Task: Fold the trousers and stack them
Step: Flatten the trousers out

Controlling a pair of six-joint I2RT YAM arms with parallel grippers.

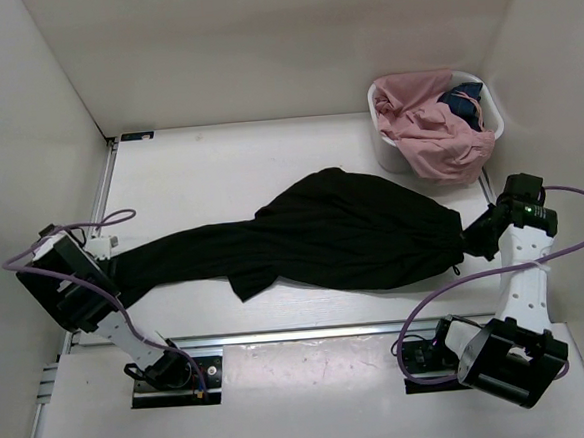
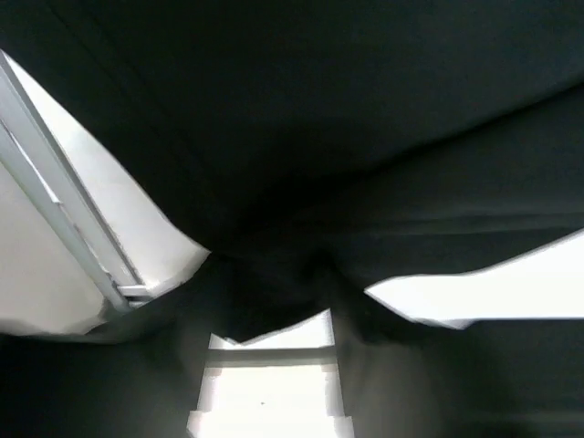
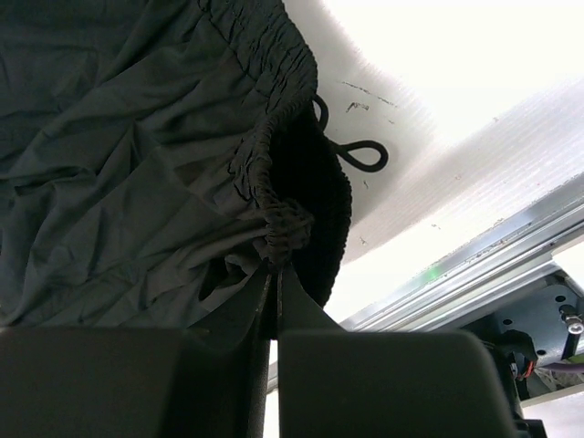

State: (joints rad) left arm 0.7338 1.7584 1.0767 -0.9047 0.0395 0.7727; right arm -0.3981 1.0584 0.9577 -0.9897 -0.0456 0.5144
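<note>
The black trousers lie stretched across the table, legs to the left and waistband to the right. My right gripper is shut on the gathered elastic waistband, with the drawstring loop hanging beside it above the table. My left gripper is at the leg ends. In the left wrist view its dark fingers stand apart with white table showing between them, and the hem of the trousers lies across the fingertips. The black cloth fills the upper part of that view.
A white basket holding pink and blue clothes stands at the back right, close to the waistband. White walls enclose the table on the left, back and right. A metal rail runs along the near edge.
</note>
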